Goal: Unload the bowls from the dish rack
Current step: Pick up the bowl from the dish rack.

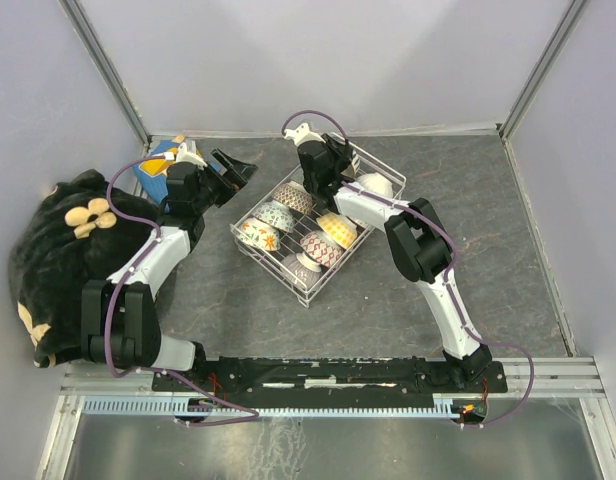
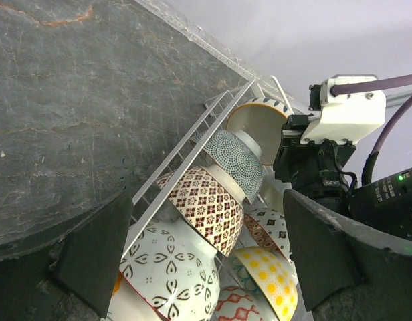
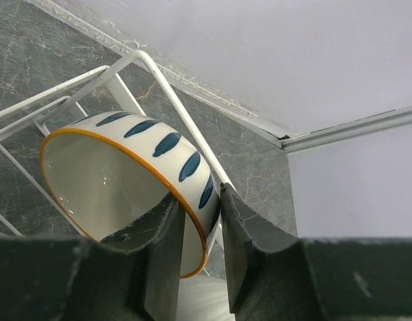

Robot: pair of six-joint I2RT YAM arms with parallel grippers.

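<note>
Right hand (image 3: 200,200) is pinched narrow on the rim of the striped bowl (image 3: 106,177), one finger inside and one outside; the bowl stands on edge at the far end of the dish rack (image 2: 190,140), close to the corner wires. I'd lift slowly, straight up in the bowl's own plane until it clears the top wire, then swing out. It's a thin grip on a glazed wall, so no twisting. Left hand (image 1: 233,170) is wide open and empty, hanging over the tabletop (image 1: 468,250) just left of the rack, out of the lift path; the other bowls (image 1: 288,215) sit packed in the rack.
</note>
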